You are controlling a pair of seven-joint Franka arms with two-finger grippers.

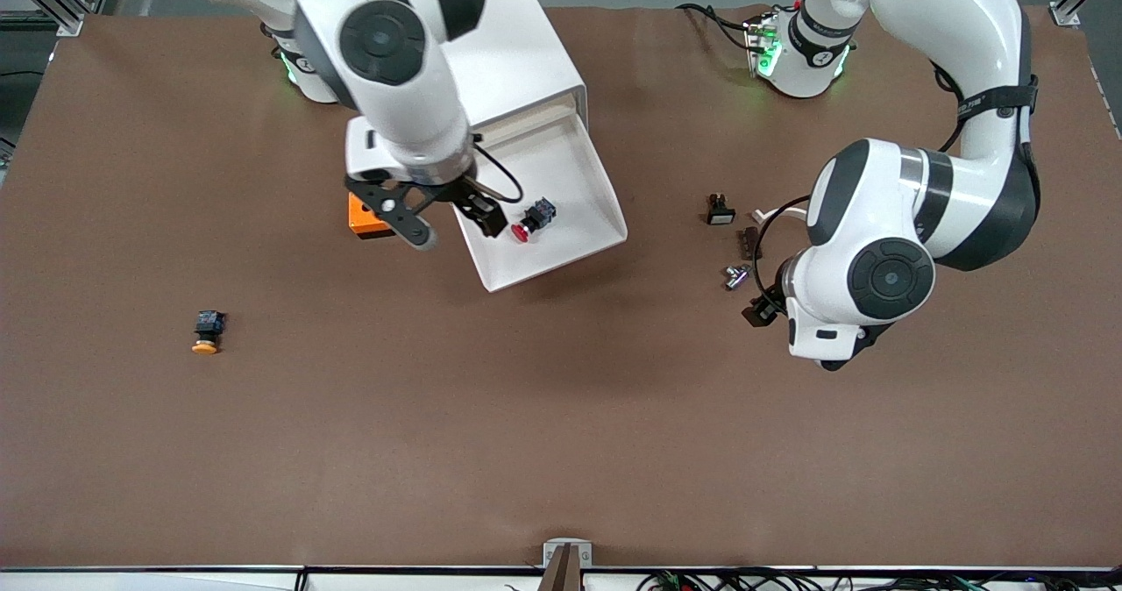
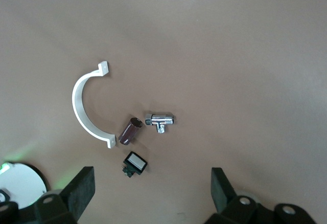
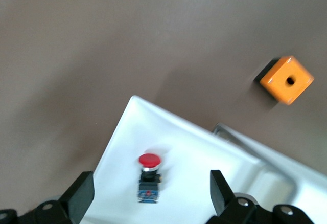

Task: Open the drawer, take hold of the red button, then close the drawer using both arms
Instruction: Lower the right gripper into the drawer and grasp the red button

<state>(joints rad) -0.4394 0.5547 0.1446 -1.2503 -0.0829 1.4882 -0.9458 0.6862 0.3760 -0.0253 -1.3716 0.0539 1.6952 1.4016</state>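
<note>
An orange cube (image 1: 368, 221) with a hole in one face sits on the brown table (image 1: 561, 416). Toward the left arm's end from it lie a white-faced black switch (image 1: 720, 210), a dark cylinder (image 1: 748, 242), a chrome valve fitting (image 1: 735, 276) and a white curved bracket (image 2: 87, 106). A yellow-capped button (image 1: 207, 331) lies nearer the front camera than the cube.

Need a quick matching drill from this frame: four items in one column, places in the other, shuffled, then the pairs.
Items:
1. red button
2. yellow button
3. orange block
4. chrome fitting

Places:
A. on the bare table toward the right arm's end, alone
B. beside the left arm's wrist
C. in the open drawer
D. on the table beside the drawer, under the right gripper

Pairs: 1-C, 2-A, 3-D, 4-B
</note>
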